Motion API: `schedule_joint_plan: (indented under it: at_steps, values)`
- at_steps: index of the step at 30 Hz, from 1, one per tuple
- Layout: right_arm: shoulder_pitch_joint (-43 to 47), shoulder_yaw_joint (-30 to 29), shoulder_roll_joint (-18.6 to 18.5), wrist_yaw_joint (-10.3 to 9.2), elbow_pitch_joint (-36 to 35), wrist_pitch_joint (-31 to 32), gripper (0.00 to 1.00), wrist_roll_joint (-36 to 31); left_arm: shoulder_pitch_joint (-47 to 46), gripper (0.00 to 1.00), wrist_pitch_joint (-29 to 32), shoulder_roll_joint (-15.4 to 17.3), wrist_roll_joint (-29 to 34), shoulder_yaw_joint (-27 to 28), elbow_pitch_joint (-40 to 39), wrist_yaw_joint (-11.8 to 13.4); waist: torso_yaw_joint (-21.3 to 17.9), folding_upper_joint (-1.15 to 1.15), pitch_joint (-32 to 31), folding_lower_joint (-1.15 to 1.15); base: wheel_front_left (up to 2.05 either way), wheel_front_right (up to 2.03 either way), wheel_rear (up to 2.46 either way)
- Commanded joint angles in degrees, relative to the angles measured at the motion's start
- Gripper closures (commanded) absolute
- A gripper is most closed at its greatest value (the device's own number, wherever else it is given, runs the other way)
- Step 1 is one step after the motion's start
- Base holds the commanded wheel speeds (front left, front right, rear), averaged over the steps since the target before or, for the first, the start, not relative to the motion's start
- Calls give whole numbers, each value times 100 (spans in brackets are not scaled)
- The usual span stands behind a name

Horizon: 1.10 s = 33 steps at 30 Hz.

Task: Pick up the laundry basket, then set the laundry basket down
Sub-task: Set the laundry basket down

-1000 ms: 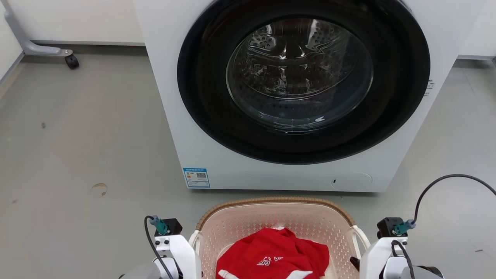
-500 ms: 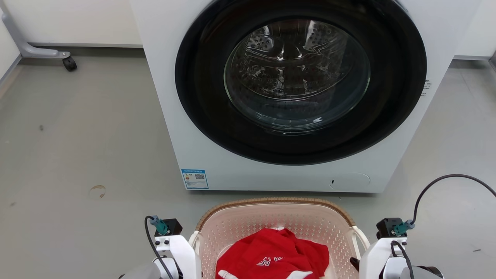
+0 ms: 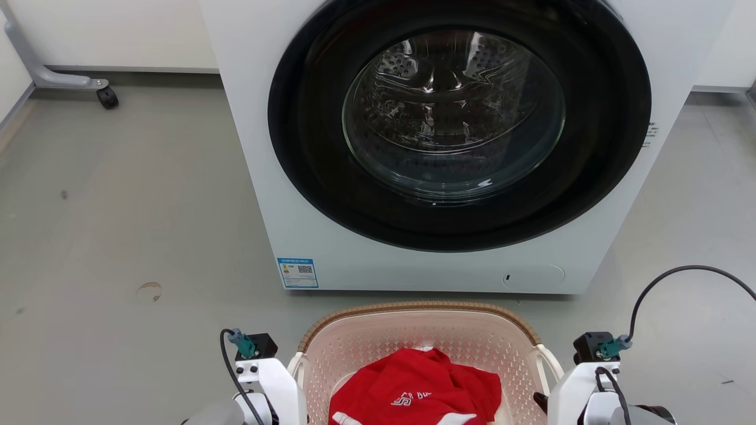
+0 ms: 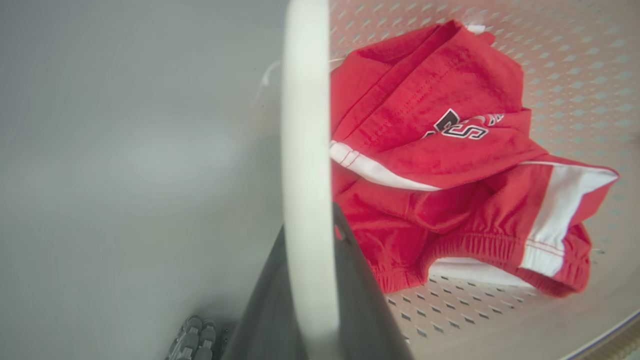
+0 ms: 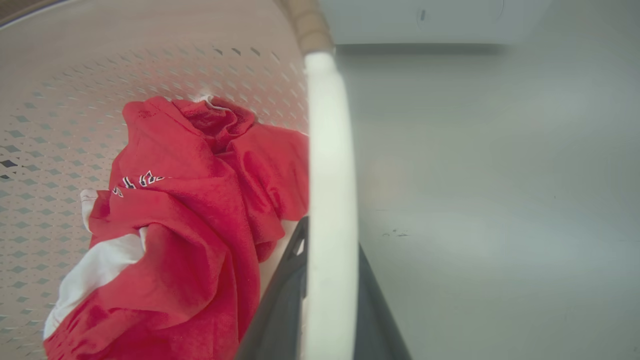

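above grey floor just before washer hung laundry basket holding red clothes, left gripper and right gripper each pinched narrow on 1 white handle, likely for a level 2-arm carry.

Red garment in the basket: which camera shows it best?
Left wrist view: the red garment lies nearly whole in the laundry basket, lettering, white stripes and elastic hem clear. Head view crops its near part at the bottom edge. Right wrist view crops it too, lettering mostly folded away.

laundry basket | pale pink perforated, brown woven rim, white side handles | upright | bottom centre
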Motion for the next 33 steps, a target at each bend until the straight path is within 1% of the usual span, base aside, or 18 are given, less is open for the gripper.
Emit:
schedule_joint_plan:
  at_steps: [1, 9, 20, 33]
  values:
    - [-54, -2, -685, -80, 305, -131, 100, 15, -137, 100, -26, 795, 48, 124, 302, 206, -4, 0, 8, 0, 0, 0, 0]
    - [-88, 6, -685, -80, 304, -203, 100, 7, -179, 100, -101, 778, 79, 99, 302, 179, -9, 0, 112, 0, 0, 0, 0]
    - [-335, 11, -685, -80, 389, -351, 100, -29, -380, 100, -230, 703, 100, 103, 302, 155, -10, 0, 651, 0, 0, 0, 0]
    - [-884, 6, -685, -80, 472, -709, 100, -139, -968, 100, -434, 531, 174, 99, 302, 119, 19, 0, 1820, 0, 0, 0, 0]
